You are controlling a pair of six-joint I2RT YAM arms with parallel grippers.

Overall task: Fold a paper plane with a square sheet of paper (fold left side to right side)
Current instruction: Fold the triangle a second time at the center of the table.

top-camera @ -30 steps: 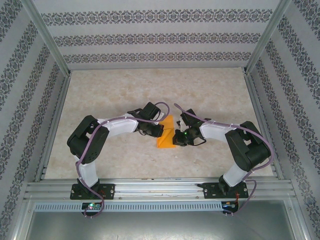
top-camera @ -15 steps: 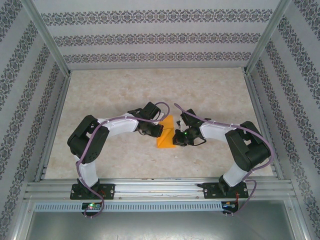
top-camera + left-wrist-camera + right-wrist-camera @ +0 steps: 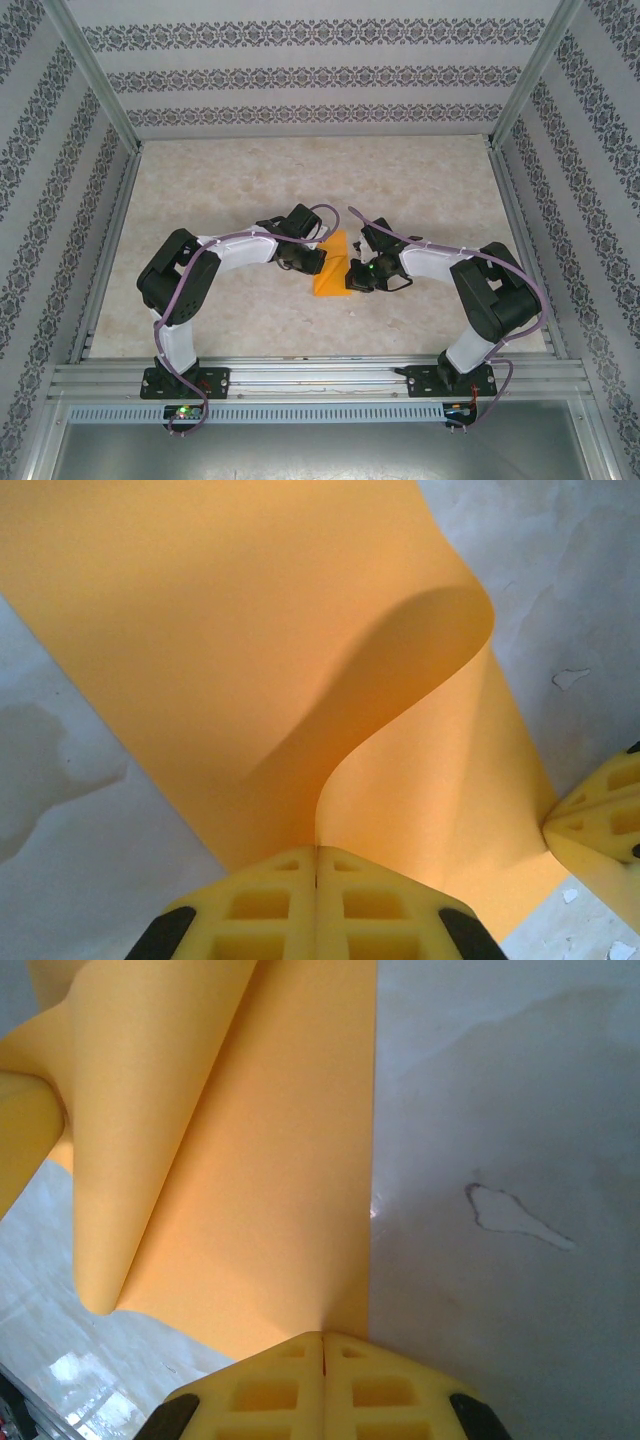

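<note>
The orange square sheet of paper (image 3: 333, 270) lies mid-table between the two arms, partly folded over. In the left wrist view one flap of the sheet (image 3: 300, 650) curls up off the rest and runs into the seam of my left gripper (image 3: 318, 850), which is shut on it. In the top view that left gripper (image 3: 318, 258) sits at the sheet's left side. My right gripper (image 3: 322, 1338) is shut, its tips gripping the flat part of the sheet (image 3: 280, 1180) close to its straight right edge. The right gripper (image 3: 352, 272) is at the sheet's right side.
The marbled table (image 3: 300, 180) stretches behind the paper, bounded by metal rails (image 3: 110, 240) and patterned walls. The right gripper's yellow finger (image 3: 600, 825) shows at the right edge of the left wrist view. The left one (image 3: 25, 1130) shows at the left of the right wrist view.
</note>
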